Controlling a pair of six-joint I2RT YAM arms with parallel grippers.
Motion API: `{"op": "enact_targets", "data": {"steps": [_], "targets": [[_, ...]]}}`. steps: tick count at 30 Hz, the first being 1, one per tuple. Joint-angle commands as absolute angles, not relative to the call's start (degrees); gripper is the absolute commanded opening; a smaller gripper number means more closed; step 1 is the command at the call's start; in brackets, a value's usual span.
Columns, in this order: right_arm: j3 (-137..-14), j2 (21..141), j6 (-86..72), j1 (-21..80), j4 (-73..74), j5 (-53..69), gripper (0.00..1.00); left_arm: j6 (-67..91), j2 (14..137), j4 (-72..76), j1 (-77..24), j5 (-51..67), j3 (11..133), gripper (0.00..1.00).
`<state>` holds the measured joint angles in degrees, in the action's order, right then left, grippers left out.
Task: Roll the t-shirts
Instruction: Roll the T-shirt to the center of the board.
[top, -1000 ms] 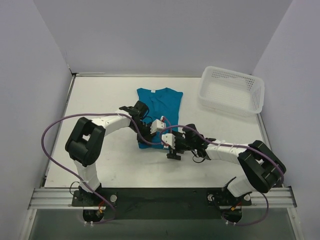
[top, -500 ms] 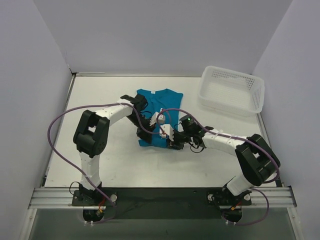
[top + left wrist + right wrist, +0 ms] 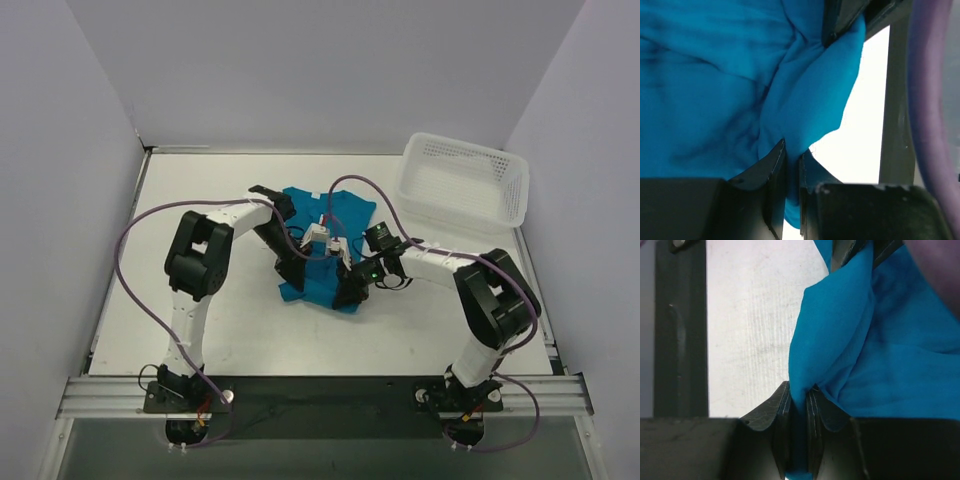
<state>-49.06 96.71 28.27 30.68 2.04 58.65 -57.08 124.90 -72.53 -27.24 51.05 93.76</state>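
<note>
Teal shirt (image 3: 345, 214) lies on the bench (image 3: 220, 320), near edge pinched twice: left tool (image 3: 792, 156) and right tool (image 3: 799, 396) each clamp a fold. We would raise both evenly, keeping cloth taut, rolling straight.

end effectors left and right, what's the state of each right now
left end effector: closed, pinching a fold of the teal-blue soft cloth t-shirt.
right end effector: closed, pinching a fold of the same t-shirt.

Plain teal-blue t-shirt (image 3: 352, 213), white basket (image 3: 460, 178)
</note>
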Motion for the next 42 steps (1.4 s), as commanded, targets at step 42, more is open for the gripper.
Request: {"op": "enact_targets", "data": {"steps": [42], "targets": [[-57.14,113.55,1.59,21.98,15.39,67.41,0.0,-88.42,118.39,-90.18,-28.04,41.12,89.83,0.0]]}}
